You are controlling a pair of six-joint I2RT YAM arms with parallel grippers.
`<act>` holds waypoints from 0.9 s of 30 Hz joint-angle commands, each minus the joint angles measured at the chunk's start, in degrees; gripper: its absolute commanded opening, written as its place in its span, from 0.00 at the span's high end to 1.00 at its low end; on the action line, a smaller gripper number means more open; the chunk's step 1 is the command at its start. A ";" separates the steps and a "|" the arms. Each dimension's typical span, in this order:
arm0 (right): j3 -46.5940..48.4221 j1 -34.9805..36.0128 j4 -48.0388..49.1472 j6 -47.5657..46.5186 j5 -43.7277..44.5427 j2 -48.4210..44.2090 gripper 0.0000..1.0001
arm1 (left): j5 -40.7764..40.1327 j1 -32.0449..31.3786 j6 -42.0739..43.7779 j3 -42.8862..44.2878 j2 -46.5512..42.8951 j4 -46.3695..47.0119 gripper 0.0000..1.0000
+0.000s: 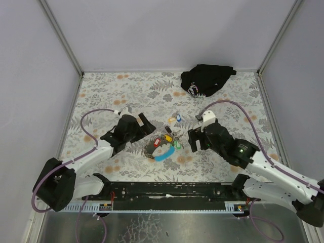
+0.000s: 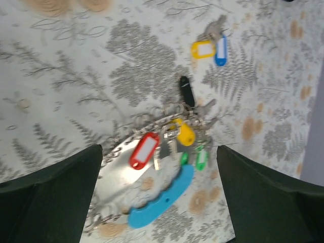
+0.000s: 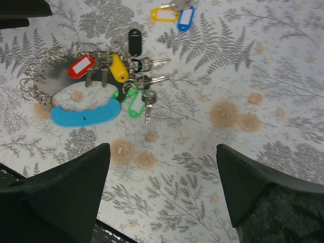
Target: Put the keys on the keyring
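The keys [image 1: 174, 119] are a small silvery cluster with a blue and a yellow tag, lying apart on the patterned cloth; they also show as the keys [image 2: 214, 44] and the keys [image 3: 174, 11]. The keyring [image 1: 161, 145] is a grey loop with a bright blue grip, several small rings and red, yellow, green and black tags. My left gripper [image 1: 147, 132] hovers open to the back left of the keyring [image 2: 152, 167]. My right gripper [image 1: 192, 140] is open to the right of the keyring [image 3: 83, 109], over bare cloth.
A black cloth bundle [image 1: 205, 80] lies at the back right. Grey walls close the table on three sides. The metal rail [image 1: 167, 195] carrying the arm bases runs along the near edge.
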 commanded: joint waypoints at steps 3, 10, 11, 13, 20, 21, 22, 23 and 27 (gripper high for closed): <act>0.01 -0.29 14.53 -0.08 -9.15 10.70 0.17 | -0.10 4.88 6.69 -4.18 -2.20 -2.68 0.08; 1.19 -0.34 23.17 -0.84 -11.17 24.59 0.27 | -0.48 6.32 9.91 -5.58 0.25 -2.91 0.26; 1.68 -0.34 24.04 -1.15 -11.76 26.18 0.29 | 0.05 6.37 10.09 -5.77 0.90 -2.75 0.30; 3.26 -0.31 25.15 -1.75 -13.39 29.31 0.34 | 1.93 6.36 10.26 -6.24 2.24 -1.74 0.38; 6.02 -0.44 27.50 -2.70 -16.23 35.61 0.45 | 11.46 5.25 7.41 -9.78 6.01 7.42 0.50; 6.31 -0.55 27.54 -2.73 -16.86 36.20 0.46 | 11.87 4.55 6.85 -10.02 6.45 8.10 0.51; 6.51 -0.73 27.47 -2.73 -17.71 36.73 0.48 | 12.08 3.78 6.37 -10.24 6.84 8.60 0.51; 6.69 -0.88 27.51 -2.73 -18.42 37.11 0.49 | 12.36 2.94 5.68 -10.32 7.16 9.15 0.51; 7.07 -1.74 28.34 -2.31 -21.31 37.89 0.52 | 12.80 -2.02 2.40 -11.11 7.16 12.27 0.53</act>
